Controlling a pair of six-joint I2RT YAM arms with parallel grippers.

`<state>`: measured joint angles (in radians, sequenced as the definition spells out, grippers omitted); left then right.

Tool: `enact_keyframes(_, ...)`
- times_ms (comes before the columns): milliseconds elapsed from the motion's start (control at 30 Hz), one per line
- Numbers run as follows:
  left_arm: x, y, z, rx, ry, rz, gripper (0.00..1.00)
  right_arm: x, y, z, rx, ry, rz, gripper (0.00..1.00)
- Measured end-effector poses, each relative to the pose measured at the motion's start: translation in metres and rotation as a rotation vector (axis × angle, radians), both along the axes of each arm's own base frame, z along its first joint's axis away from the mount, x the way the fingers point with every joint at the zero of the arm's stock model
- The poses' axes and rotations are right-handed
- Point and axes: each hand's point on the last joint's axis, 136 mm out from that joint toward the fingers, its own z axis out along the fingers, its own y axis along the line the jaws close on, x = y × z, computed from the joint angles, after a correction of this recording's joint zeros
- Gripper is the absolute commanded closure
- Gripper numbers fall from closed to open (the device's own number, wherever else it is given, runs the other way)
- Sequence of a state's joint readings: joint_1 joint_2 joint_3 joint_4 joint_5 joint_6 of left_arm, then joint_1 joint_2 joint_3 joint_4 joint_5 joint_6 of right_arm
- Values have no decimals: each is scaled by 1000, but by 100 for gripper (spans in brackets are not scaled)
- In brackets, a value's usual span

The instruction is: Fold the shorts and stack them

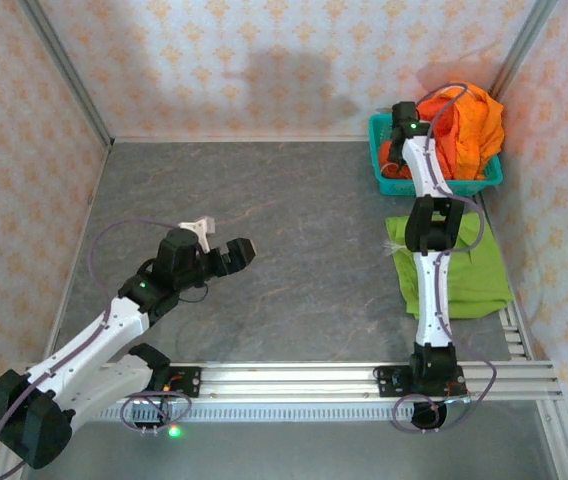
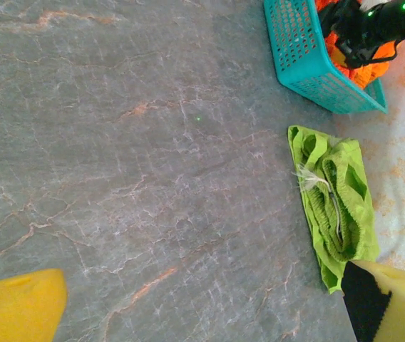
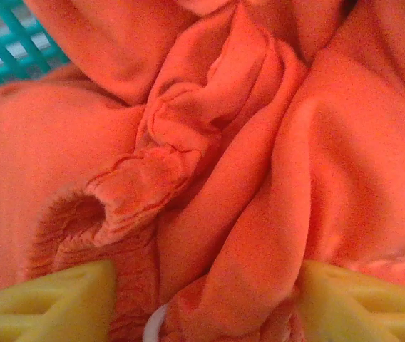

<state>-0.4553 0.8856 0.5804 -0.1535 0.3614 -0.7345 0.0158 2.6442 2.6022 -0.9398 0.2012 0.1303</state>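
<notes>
Yellow fingertips (image 3: 53,303) of your right gripper (image 3: 206,306) are straddling a bunched fold of the orange shorts (image 3: 224,142) piled in the teal basket (image 1: 434,187); you can't tell whether they're pinching it. Your left gripper (image 1: 222,240) is hovering wide open over the table (image 1: 294,200), while the green shorts (image 1: 479,270) are lying just in front of the basket.
</notes>
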Motion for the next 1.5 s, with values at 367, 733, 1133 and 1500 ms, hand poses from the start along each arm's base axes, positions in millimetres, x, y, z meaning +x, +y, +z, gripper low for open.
enact_keyframes(367, -4, 3, -13, 19, 31, 6, 0, 3, 0, 4, 10, -22, -1, 100)
enact_keyframes(733, -5, 5, -15, 22, 30, 10, 0, 2, 14, 157, 100, -334, 19, 100)
enact_keyframes(1133, -4, 7, -16, 24, 31, 19, 0, -25, 30, 272, 169, -568, 54, 100)
enact_keyframes(1500, -3, 9, -16, 31, 28, 31, 0, -70, 93, 393, 371, -834, 249, 100)
